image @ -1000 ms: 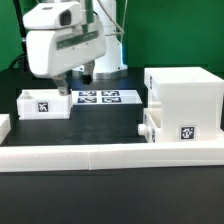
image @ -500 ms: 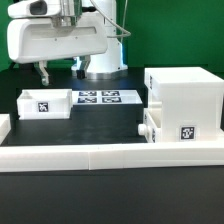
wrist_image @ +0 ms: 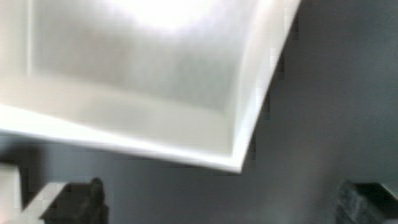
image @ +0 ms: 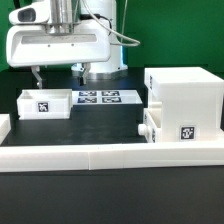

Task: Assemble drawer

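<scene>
A small white box tray (image: pixel 43 102) with a square tag lies open at the exterior view's left, beside the marker board (image: pixel 98 97). My gripper (image: pixel 58 74) hangs open just above and behind it, holding nothing. In the wrist view the tray's open inside (wrist_image: pixel 160 70) fills the picture's upper left, and the dark fingertips (wrist_image: pixel 71 200) stand wide apart around my gripper's (wrist_image: pixel 222 205) gap, over dark table. The large white housing (image: pixel 185 95) stands at the exterior view's right. A second knobbed tray (image: pixel 150 126) sits at its lower left side, seemingly partly inside.
A long low white border rail (image: pixel 110 153) runs across the front of the table. The arm's white base (image: pixel 100 60) stands behind the marker board. A green surface shows at the back.
My gripper has moved toward the exterior view's left, from above the marker board's edge to over the small tray. Its fingers stay open. The parts have not moved.
</scene>
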